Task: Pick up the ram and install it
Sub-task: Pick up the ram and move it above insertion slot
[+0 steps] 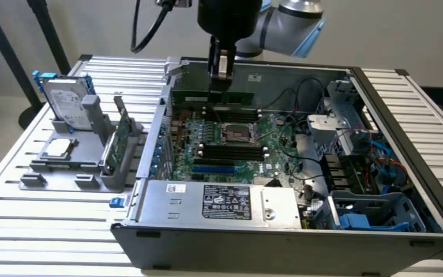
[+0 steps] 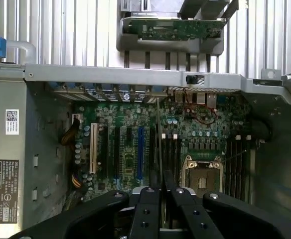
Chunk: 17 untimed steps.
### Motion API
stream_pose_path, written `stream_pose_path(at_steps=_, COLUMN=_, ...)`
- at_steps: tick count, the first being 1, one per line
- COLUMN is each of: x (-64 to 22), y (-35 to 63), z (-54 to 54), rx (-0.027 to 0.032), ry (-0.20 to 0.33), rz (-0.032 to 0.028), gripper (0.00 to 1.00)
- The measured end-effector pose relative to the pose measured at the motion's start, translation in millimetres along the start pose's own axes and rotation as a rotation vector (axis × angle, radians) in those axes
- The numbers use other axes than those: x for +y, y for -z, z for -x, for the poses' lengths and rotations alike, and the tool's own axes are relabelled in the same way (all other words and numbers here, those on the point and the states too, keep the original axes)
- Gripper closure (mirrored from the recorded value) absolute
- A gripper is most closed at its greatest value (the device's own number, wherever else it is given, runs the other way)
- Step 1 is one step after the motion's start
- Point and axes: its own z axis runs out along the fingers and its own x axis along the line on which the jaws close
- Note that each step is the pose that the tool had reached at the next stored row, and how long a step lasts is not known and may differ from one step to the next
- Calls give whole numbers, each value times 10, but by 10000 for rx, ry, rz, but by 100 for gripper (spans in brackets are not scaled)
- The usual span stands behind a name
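The ram (image 1: 206, 97) hangs lengthwise inside the open computer case (image 1: 283, 242), pinched at its upper edge by the claw (image 1: 220, 85), whose 2 fingers are closed narrow on it. On the exterior view's left, a gray fixture (image 1: 52, 179) on the slatted bench (image 1: 37, 231) carries a hard drive with blue rails (image 1: 67, 101), a square processor chip (image 1: 58, 148) and an upright green circuit card (image 1: 117, 141). Moving right, the case shows its power supply (image 1: 221, 202) in front, then the motherboard (image 1: 206, 124) with the CPU socket (image 1: 239, 134) below the ram. In the wrist view the ram (image 2: 159, 144) appears edge-on as a thin line rising from the claw (image 2: 160, 196), over the black slots (image 2: 171, 149) beside the socket (image 2: 200, 174).
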Motion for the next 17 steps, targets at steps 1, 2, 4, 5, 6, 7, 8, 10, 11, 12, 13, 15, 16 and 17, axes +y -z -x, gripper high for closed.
stream_pose_path(at_steps=1, x=-25, y=-3, z=32, rx=7, ry=0, rz=1, gripper=86)
stream_pose_path(at_steps=2, x=-52, y=-7, z=68, rx=12, ry=-1, rz=1, gripper=86)
stream_pose_path(at_steps=4, x=-101, y=-14, z=133, rx=22, ry=-2, rz=1, gripper=86)
stream_pose_path(at_steps=5, x=-126, y=-18, z=164, rx=26, ry=-2, rz=1, gripper=86)
stream_pose_path(at_steps=6, x=-150, y=-23, z=195, rx=30, ry=-3, rz=0, gripper=86)
stream_pose_path(at_steps=7, x=-173, y=-27, z=224, rx=34, ry=-3, rz=1, gripper=86)
stream_pose_path(at_steps=8, x=-196, y=-33, z=253, rx=37, ry=-3, rz=1, gripper=86)
stream_pose_path(at_steps=10, x=-239, y=-45, z=307, rx=42, ry=-4, rz=0, gripper=86)
stream_pose_path(at_steps=11, x=-257, y=-52, z=330, rx=44, ry=-5, rz=0, gripper=86)
stream_pose_path(at_steps=12, x=-273, y=-59, z=349, rx=45, ry=-9, rz=0, gripper=86)
stream_pose_path(at_steps=13, x=-288, y=-67, z=363, rx=45, ry=-20, rz=0, gripper=86)
stream_pose_path(at_steps=15, x=-317, y=-83, z=377, rx=39, ry=-80, rz=-5, gripper=86)
stream_pose_path(at_steps=16, x=-330, y=-92, z=377, rx=32, ry=-145, rz=-11, gripper=86)
stream_pose_path(at_steps=17, x=-340, y=-102, z=377, rx=24, ry=-225, rz=-16, gripper=86)
